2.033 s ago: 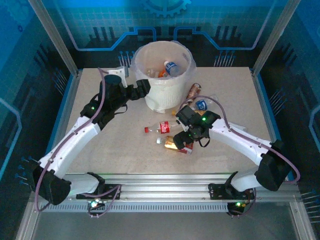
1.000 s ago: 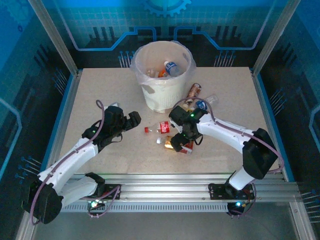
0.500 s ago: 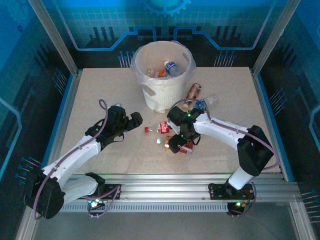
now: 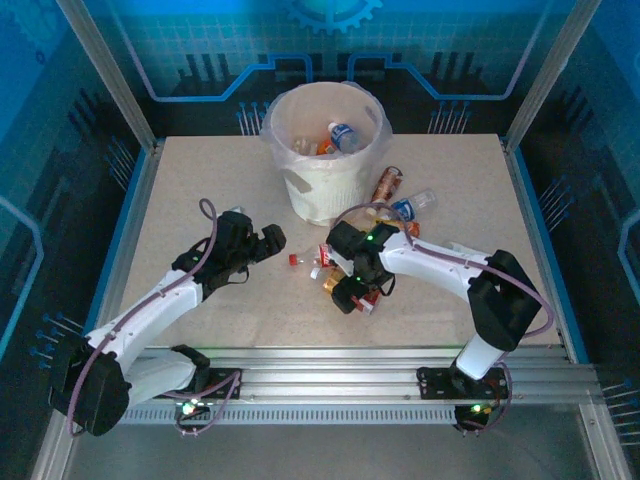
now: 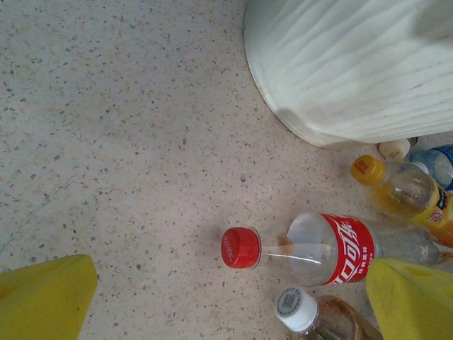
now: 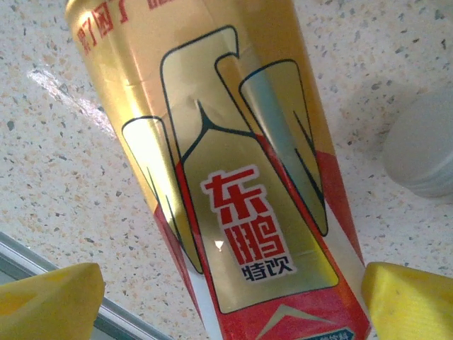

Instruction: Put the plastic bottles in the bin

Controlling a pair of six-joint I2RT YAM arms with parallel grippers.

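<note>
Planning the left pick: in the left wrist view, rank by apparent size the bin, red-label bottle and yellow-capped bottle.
1. bin, largest though cropped.
2. red-label bottle.
3. yellow-capped bottle, cut off at the edge, so its rank is unsure.

One bin (image 4: 322, 196), at least eight bottles (image 5: 333, 248)

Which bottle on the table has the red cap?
The clear bottle with the red label, lying on its side; its neighbours have a yellow cap and a white cap.
</note>
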